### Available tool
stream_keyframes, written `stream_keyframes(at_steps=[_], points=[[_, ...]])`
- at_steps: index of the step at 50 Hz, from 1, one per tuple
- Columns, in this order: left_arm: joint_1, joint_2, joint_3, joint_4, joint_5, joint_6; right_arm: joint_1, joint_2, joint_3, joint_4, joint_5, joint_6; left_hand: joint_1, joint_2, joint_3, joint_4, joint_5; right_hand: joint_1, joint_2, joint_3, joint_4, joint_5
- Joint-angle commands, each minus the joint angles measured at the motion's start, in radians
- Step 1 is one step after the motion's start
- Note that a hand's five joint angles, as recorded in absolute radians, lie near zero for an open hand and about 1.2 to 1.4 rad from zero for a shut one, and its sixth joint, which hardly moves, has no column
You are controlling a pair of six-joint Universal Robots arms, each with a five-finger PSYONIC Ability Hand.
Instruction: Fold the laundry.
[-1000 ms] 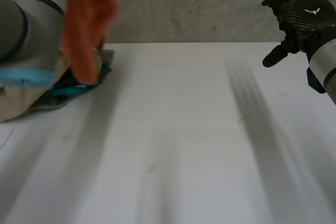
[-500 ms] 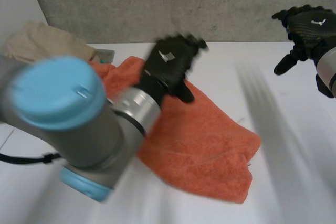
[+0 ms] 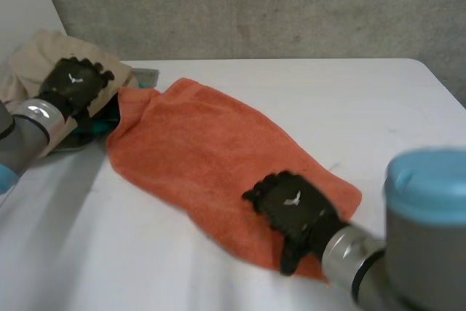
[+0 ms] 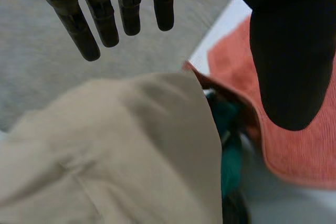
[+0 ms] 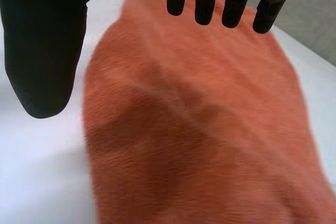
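Observation:
An orange towel (image 3: 196, 143) lies spread aslant across the white table (image 3: 328, 92), its far corner touching the laundry pile at the left. My left hand (image 3: 73, 85) hovers over that pile, open, fingers straight, holding nothing. In the left wrist view its thumb (image 4: 286, 51) hangs above the orange towel's edge (image 4: 310, 150) and its fingers above beige cloth (image 4: 121, 150). My right hand (image 3: 291, 205) is over the towel's near right part, open. The right wrist view shows straight fingers and the thumb (image 5: 44, 40) spread just above the towel (image 5: 199, 129).
The pile at the table's far left holds a beige garment (image 3: 44, 52) on top and a teal piece (image 4: 228, 145) beneath it. A grey concrete wall (image 3: 291, 5) runs behind the table. Bare tabletop lies far right and near left.
The left hand let go of the orange towel, which now lies on the table, and swung back over the pile. The right hand came down from the far right onto the towel's near end.

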Motion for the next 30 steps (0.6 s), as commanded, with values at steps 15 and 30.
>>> stream_keyframes(at_steps=[15,30], points=[[0.011,-0.278,0.216,0.022,0.199,0.12,0.054,0.174,0.118,-0.388,0.184,-0.034,0.057,0.059,0.06,0.062,0.075,0.084,0.099,0.099,0.098,0.085],[-0.009,-0.473,0.466,0.028,0.095,0.255,0.043,0.183,0.109,-0.434,0.192,-0.137,1.124,1.125,1.127,1.129,1.141,1.182,1.196,1.196,1.195,1.182]])
